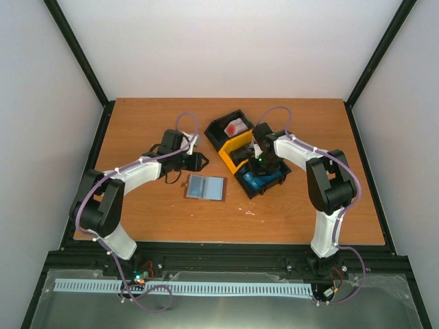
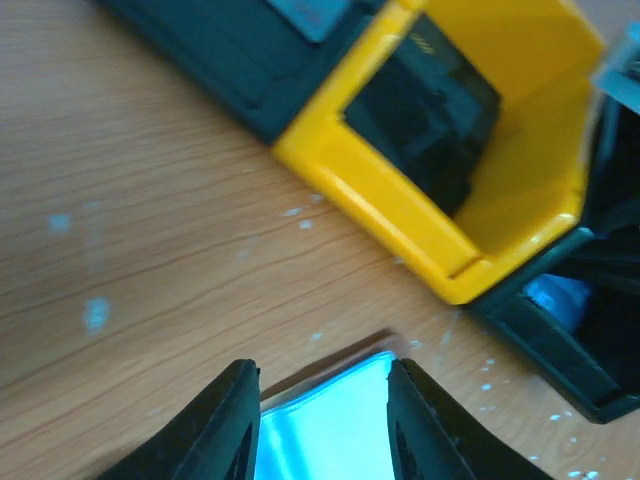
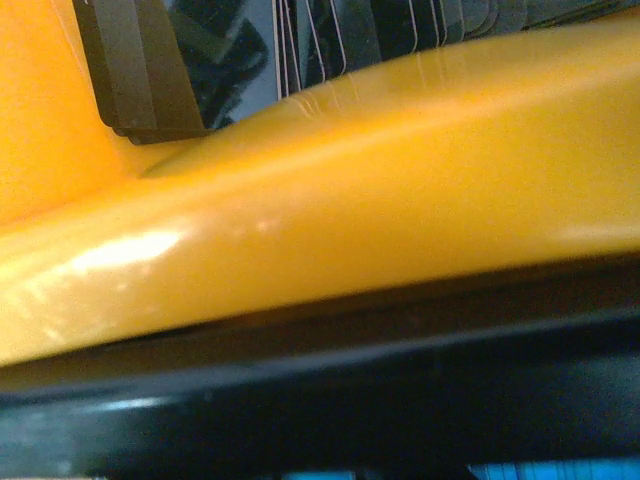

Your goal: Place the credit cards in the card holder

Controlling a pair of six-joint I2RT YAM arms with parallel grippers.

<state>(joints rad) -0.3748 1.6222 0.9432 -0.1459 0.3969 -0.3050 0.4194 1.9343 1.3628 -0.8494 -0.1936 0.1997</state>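
A big yellow wall (image 3: 400,200) is filling the view. Dark cards (image 3: 330,40) are standing in a row behind it. A black edge (image 3: 350,400) is running below.

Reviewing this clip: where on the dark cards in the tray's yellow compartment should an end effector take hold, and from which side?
Probably the stack's free edge, coming from above. The dark cards lean fanned, with their thin edges showing separately, so the fingers could close on one card's two faces. The yellow compartment wall rises beside them and would block a sideways approach.
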